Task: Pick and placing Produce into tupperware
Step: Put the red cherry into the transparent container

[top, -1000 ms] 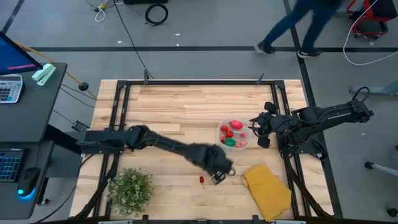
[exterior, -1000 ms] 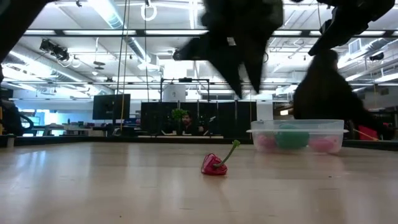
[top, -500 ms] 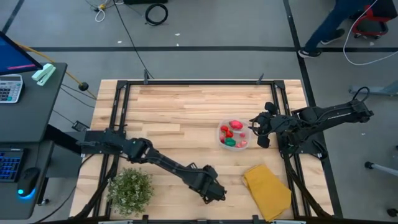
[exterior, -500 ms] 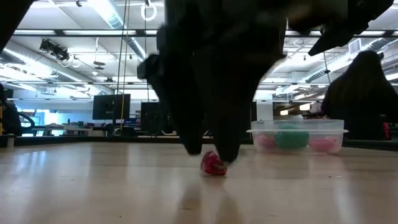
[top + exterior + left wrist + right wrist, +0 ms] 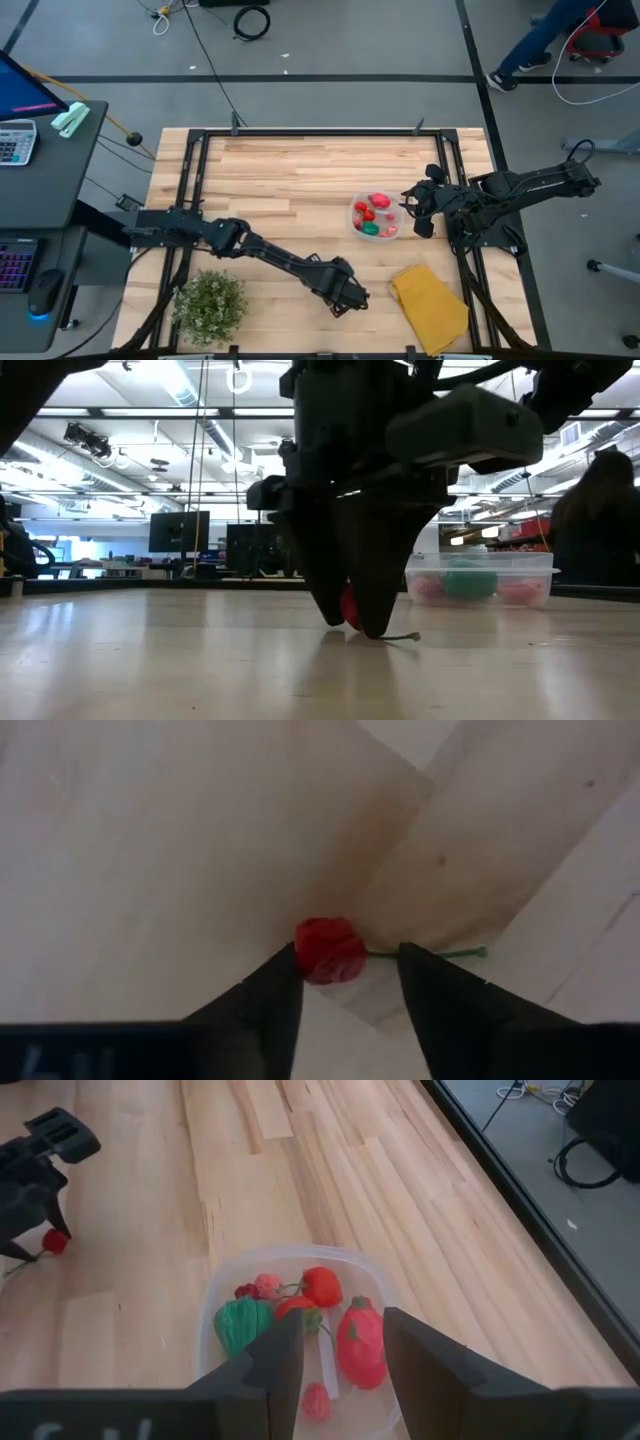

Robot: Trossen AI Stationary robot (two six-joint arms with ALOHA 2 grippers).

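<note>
Left gripper [image 5: 345,982] now down at the table [image 5: 300,170], fingertips touching the wood, where a second ago it hung above the small red fruit [image 5: 330,949]. Fruit between the open jaws, tucked close against one finger, a visible gap to the other; thin green stem trailing out past the far finger. Not yet gripped — jaws apart, fruit resting on the wood.

Descent apparently finished; closing and lifting looks like the next step.

Right gripper [image 5: 340,1355] unmoved over the past second — open, hovering well above the near rim of the clear container [image 5: 215,1305], holding nothing. Inside the container, beyond those jaws: several red pieces, a pink one, a green one. Container well apart from the left jaws, so a carry across the table remains.
</note>
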